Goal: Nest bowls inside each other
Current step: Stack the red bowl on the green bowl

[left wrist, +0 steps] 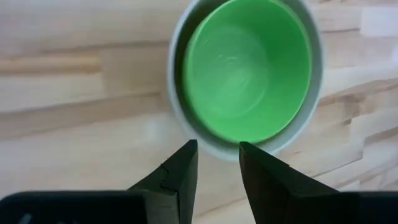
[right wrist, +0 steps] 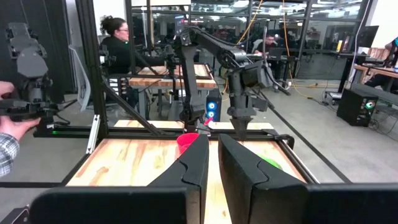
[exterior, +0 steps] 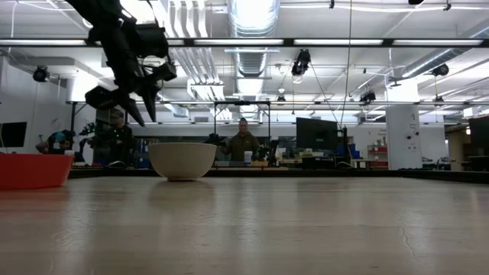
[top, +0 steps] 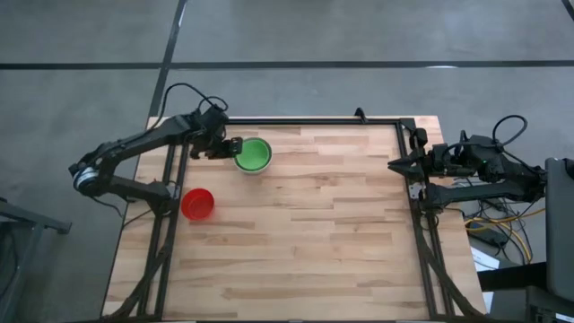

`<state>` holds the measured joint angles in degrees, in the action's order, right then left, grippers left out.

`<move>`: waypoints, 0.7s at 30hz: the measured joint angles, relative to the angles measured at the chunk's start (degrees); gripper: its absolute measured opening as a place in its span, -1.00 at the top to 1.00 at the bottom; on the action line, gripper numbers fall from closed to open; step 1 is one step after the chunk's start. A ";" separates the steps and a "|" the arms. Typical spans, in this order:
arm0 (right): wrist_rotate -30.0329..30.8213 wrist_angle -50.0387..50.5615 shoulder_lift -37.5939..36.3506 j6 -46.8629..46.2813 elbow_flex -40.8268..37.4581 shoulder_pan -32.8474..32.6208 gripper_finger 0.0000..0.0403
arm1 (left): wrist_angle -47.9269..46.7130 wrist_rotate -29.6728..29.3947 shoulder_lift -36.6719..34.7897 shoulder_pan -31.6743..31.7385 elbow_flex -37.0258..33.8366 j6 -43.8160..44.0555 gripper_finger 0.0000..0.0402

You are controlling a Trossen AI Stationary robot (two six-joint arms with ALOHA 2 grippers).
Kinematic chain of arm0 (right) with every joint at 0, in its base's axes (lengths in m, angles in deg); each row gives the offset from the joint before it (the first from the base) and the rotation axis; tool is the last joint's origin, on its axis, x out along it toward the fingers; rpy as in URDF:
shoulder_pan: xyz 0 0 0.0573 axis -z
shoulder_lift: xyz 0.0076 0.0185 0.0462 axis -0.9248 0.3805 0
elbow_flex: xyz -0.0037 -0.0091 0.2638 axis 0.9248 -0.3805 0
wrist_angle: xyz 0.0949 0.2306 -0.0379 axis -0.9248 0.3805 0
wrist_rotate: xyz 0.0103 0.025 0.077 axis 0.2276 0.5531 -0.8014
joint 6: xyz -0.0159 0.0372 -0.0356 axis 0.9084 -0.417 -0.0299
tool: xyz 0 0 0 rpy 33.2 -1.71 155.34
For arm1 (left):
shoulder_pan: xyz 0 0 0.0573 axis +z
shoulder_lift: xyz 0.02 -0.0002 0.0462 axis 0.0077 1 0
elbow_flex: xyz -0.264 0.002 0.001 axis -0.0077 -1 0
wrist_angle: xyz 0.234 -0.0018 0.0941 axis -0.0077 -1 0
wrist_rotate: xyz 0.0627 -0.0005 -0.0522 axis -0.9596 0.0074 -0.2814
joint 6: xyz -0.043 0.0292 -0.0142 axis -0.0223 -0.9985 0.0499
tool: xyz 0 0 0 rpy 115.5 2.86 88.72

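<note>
Left gripper (top: 230,146) hangs open, empty, beside the green-in-white stack (top: 253,155), upper left; red bowl (top: 197,204) still loose — next grab it & nest it; right gripper (top: 395,165) parked, nearly shut.

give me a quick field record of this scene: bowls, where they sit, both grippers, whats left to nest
stack: green bowl nested inside pale bowl, far left part of table
loose bowl: red bowl, apart from the stack, near the left edge
left gripper: open, empty, raised above the table just beside the stack's rim
right gripper: parked at the right edge, holding nothing
bowl count in view: one green surface visible; the pale bowl shows beneath it
left to nest: the red bowl
</note>
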<state>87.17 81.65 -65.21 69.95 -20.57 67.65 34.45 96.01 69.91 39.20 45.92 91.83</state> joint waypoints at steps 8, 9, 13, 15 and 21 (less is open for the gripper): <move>0.00 0.00 0.01 -0.02 0.02 0.00 0.83 | -8.03 -0.92 -3.69 -1.43 -0.11 -0.55 0.39; 0.00 0.00 0.02 -0.02 0.00 0.00 0.83 | -8.80 -0.93 -4.06 -1.81 -0.11 -1.37 0.39; 0.00 0.00 0.02 -0.02 0.01 0.01 0.83 | -12.01 -0.96 -5.61 -3.45 -0.16 -5.42 0.39; 0.00 0.00 0.00 -0.02 0.00 0.02 0.83 | -13.44 -0.96 -6.38 -4.29 -0.18 -6.24 0.39; 0.00 0.00 0.00 -0.01 0.01 0.02 0.83 | -16.81 -1.37 -8.37 -5.61 -0.42 -4.62 0.39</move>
<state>87.17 81.65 -65.21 69.94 -20.56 67.67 17.63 94.64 61.55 33.59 45.50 87.22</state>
